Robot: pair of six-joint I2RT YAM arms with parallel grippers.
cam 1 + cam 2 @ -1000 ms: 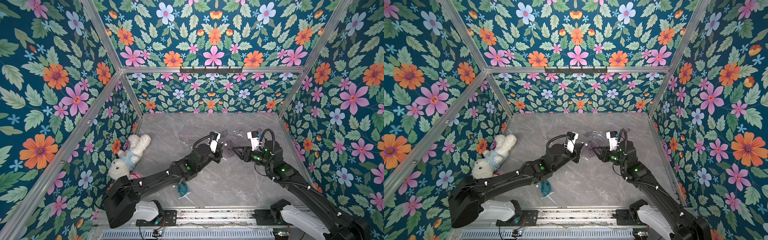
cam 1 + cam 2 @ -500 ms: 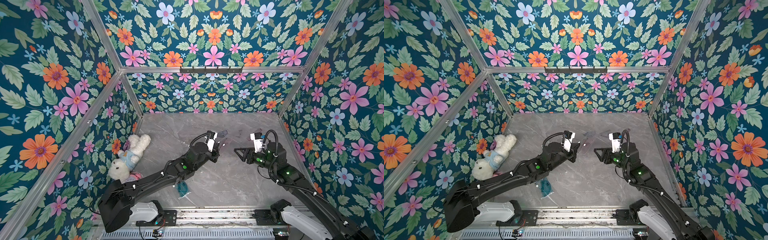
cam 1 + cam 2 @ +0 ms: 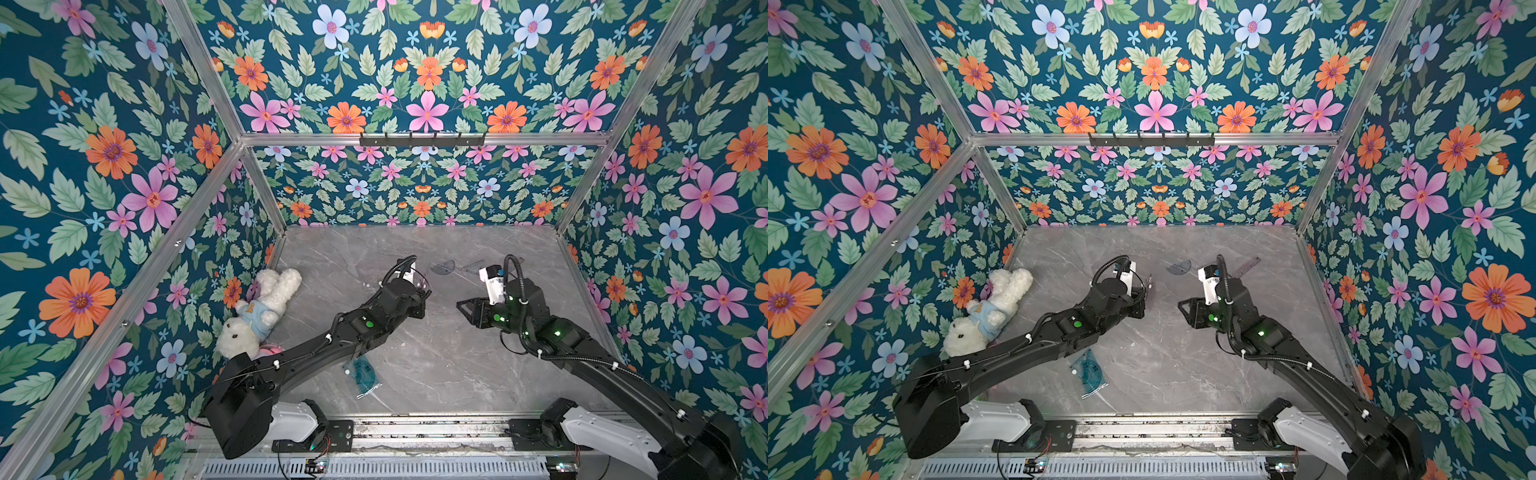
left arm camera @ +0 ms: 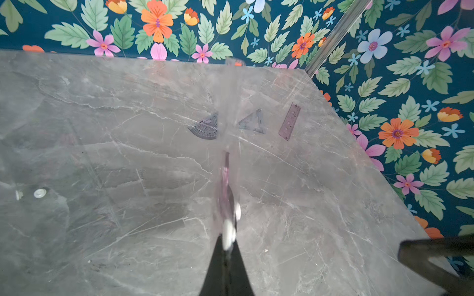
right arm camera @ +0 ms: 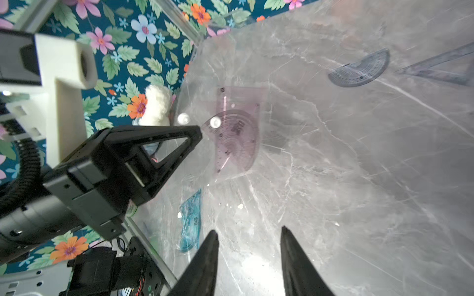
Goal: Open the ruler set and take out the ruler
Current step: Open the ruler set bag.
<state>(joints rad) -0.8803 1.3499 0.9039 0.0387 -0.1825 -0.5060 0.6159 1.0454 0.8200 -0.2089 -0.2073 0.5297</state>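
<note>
Over mid-table (image 5: 333, 179), L gripper (image 5: 198, 132) pinches ruler set pouch (image 5: 232, 143); R gripper (image 5: 248, 234) part-open, empty, facing it, apart.

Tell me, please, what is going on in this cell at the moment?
The left gripper holds a clear ruler-set pouch in the air, pinched at its edge, with purple pieces visible inside. The right gripper faces it with jaws apart and empty. A dark protractor, a set square and a straight ruler lie loose at the far end of the table; a teal ruler set lies near the front.
</note>
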